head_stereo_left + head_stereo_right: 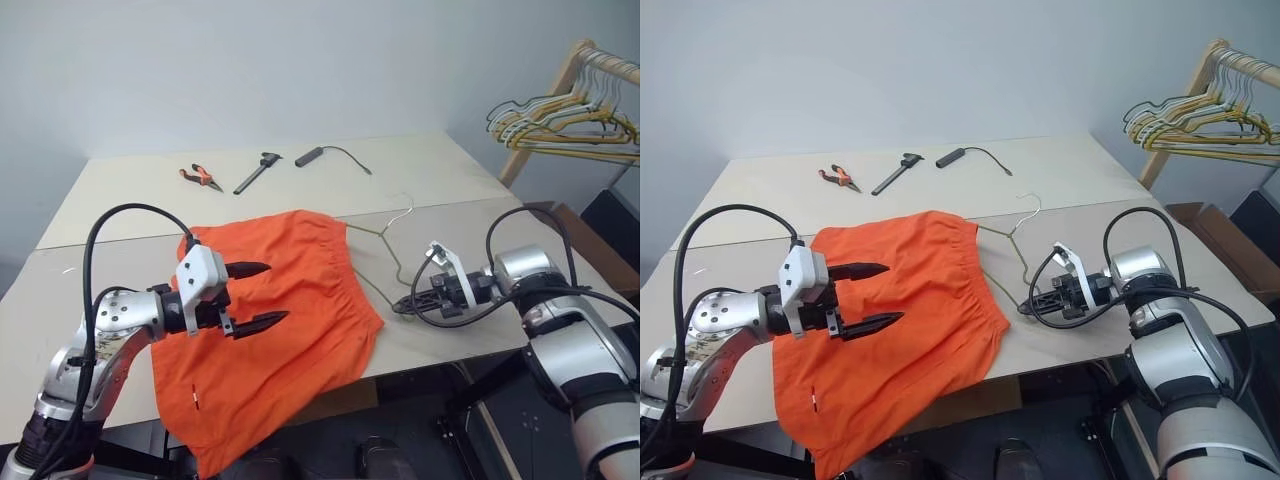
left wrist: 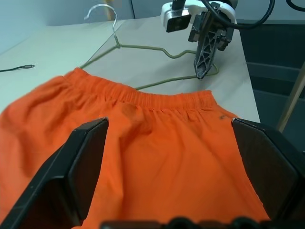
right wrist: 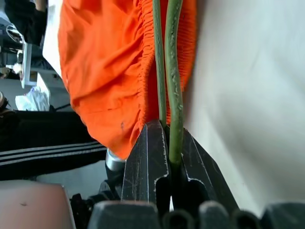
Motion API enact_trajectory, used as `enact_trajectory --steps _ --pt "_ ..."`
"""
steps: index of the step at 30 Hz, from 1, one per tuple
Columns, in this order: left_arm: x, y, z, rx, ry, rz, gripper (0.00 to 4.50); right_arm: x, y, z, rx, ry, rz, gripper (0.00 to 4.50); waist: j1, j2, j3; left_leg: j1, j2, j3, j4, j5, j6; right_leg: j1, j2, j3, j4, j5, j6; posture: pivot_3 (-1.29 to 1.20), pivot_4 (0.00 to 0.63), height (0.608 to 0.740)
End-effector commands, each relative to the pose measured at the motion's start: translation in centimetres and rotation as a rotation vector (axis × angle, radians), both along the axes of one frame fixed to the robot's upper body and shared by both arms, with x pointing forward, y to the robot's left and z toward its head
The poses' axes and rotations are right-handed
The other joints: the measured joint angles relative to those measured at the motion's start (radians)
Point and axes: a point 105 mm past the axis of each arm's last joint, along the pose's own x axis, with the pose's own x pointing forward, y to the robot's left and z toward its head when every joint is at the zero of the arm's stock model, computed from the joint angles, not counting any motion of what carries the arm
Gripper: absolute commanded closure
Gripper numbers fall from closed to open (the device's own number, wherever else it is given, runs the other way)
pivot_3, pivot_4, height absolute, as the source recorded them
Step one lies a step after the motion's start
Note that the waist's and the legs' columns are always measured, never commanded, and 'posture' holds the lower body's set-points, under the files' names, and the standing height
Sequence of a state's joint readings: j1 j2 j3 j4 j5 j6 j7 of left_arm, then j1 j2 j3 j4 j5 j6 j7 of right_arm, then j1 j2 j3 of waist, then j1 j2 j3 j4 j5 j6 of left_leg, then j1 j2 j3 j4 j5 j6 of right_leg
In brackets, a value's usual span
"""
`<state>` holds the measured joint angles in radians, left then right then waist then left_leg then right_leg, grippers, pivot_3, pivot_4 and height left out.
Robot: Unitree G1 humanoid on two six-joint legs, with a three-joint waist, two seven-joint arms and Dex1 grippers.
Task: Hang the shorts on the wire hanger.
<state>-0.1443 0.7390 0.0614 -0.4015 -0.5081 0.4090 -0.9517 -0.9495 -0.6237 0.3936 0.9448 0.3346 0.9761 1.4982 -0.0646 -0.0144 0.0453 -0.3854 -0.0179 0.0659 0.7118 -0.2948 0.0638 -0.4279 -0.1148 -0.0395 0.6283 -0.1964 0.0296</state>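
The orange shorts (image 1: 300, 290) lie flat across the middle of the table (image 1: 130, 205), their lower part drooping over the front edge. To their right lies the wire hanger (image 1: 381, 233), hook toward the far side, one arm running under the gathered waistband (image 2: 162, 101). My right gripper (image 1: 405, 303) is shut on the hanger's wire at its near right bend; in the right wrist view the green-grey wire (image 3: 174, 71) runs out from between the fingers beside the waistband. My left gripper (image 1: 258, 295) hovers open above the left half of the shorts, holding nothing.
At the back of the table lie orange-handled pliers (image 1: 201, 177), a black caliper (image 1: 257, 172) and a black handle with a cable (image 1: 310, 156). A wooden rack with a bunch of hangers (image 1: 570, 120) stands at the right rear, a cardboard box (image 1: 585, 230) beneath it.
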Motion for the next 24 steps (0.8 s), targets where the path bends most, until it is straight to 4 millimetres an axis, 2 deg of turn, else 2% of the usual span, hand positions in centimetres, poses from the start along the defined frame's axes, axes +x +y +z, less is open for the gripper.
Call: enact_trajectory --steps 1,2,6,8,11,15,20,24 --pt "0.9 0.1 1.6 0.006 -0.109 0.015 0.01 1.0 0.3 1.8 -0.028 -0.184 0.027 4.5 0.0 0.0 0.0 0.0 0.0 0.0 0.0 0.0 0.0 0.0 0.0 0.0 0.0 0.0 0.0 -0.1 0.0 0.74" --pt "1.1 0.1 1.7 0.009 -0.118 0.019 0.01 1.1 0.4 1.8 -0.037 -0.201 0.027 4.5 -0.002 0.0 0.0 0.0 0.0 0.0 0.0 0.0 0.0 0.0 0.0 0.0 0.001 0.0 0.0 -0.1 0.0 0.74" --pt "3.4 2.0 4.2 0.055 -0.225 0.081 0.01 1.4 1.1 3.6 -0.082 -0.434 0.085 4.5 -0.003 0.0 0.0 0.0 0.0 0.0 0.0 0.0 0.0 -0.001 0.0 0.0 0.001 0.0 0.0 -0.11 0.0 0.74" --pt "5.0 2.8 6.1 0.064 -0.29 0.103 0.01 1.7 1.4 4.5 -0.12 -0.575 0.126 4.5 -0.003 0.0 0.0 0.0 0.0 0.0 0.0 0.0 0.0 -0.001 0.001 -0.001 0.001 0.0 0.0 -0.1 0.0 0.74" --pt "6.7 3.5 9.0 0.08 -0.349 0.072 0.01 1.9 1.8 5.5 -0.183 -0.728 0.219 4.5 -0.004 0.0 0.0 -0.001 -0.001 0.0 0.0 0.004 0.007 0.0 0.002 -0.001 0.0 0.0 0.001 -0.1 0.0 0.74" --pt "8.4 3.9 11.1 0.14 -0.397 0.024 0.01 1.9 2.7 6.4 -0.236 -0.845 0.339 4.5 -0.006 0.0 0.0 0.0 -0.001 0.002 0.0 0.006 0.006 0.001 0.003 -0.002 -0.002 0.0 0.002 -0.11 0.0 0.74" --pt "9.3 3.6 11.4 0.198 -0.308 -0.099 0.01 2.7 4.7 8.0 -0.221 -0.9 0.362 4.5 -0.013 0.0 0.0 -0.001 -0.001 0.003 0.001 0.006 0.006 0.001 0.003 0.0 -0.002 0.001 0.003 -0.11 0.0 0.74" --pt "9.5 3.4 11.2 0.283 -0.223 -0.22 0.01 2.3 5.3 8.6 -0.221 -0.934 0.454 4.5 -0.012 0.0 0.0 -0.002 -0.001 0.003 0.002 0.006 0.006 0.0 0.004 -0.001 -0.002 0.0 0.003 -0.1 0.0 0.74"
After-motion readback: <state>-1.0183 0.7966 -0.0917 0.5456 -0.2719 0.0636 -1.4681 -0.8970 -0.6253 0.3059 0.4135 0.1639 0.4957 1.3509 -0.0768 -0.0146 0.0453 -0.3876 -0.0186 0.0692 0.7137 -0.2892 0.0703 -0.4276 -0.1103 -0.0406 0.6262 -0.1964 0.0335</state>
